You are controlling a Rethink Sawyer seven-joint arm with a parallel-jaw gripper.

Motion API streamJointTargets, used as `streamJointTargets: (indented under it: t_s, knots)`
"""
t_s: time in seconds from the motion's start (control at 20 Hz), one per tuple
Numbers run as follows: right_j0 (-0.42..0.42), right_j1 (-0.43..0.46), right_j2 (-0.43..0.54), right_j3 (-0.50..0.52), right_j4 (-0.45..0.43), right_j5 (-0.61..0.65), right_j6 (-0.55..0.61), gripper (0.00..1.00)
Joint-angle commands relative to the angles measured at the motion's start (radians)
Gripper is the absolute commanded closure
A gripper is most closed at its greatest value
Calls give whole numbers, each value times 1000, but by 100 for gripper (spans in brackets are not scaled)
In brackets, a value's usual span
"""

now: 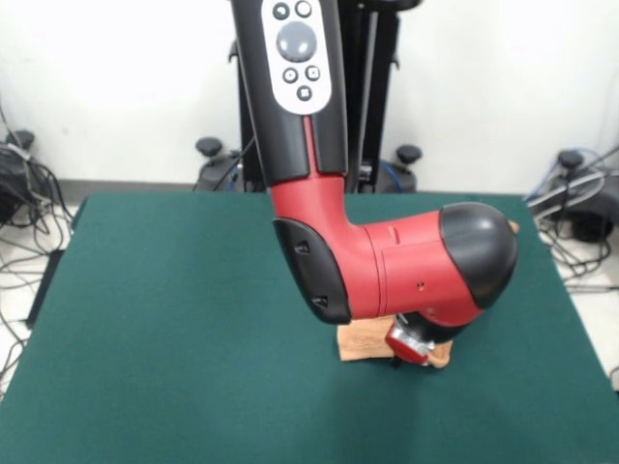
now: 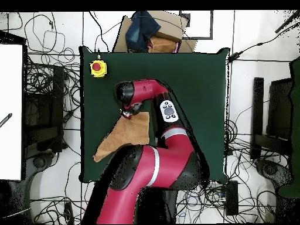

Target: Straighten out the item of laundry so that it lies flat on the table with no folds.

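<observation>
While the red and black arm [image 1: 387, 261] fills the middle of the front view, only a strip of the peach-orange towel [image 1: 366, 344] shows beneath its wrist, lying on the dark green table [image 1: 155, 319] at about five o'clock from the table's centre. The gripper [image 1: 411, 346] sits low at the towel's right end, mostly hidden by the wrist, so I cannot tell how it stands.

Seen from overhead, the towel [image 2: 124, 136] lies spread at about seven o'clock on the table [image 2: 199, 82], one corner pointing toward the left edge. The gripper [image 2: 130, 109] is over its top edge. A yellow box with a red button [image 2: 98, 68] sits at ten o'clock.
</observation>
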Motion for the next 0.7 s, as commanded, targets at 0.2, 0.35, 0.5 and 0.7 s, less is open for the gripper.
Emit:
streamJointTargets:
  t_s: [0.2, 0.35, 0.5, 0.7]
  knots:
    - [-4, 42, 17, 18, -63, -86, -127, 0]
    - [-5, 44, 17, 19, -64, -93, -127, 0]
    - [-5, 40, 17, 25, -63, -95, -124, 0]
    - [-5, 38, 16, 26, -63, -93, -123, 0]
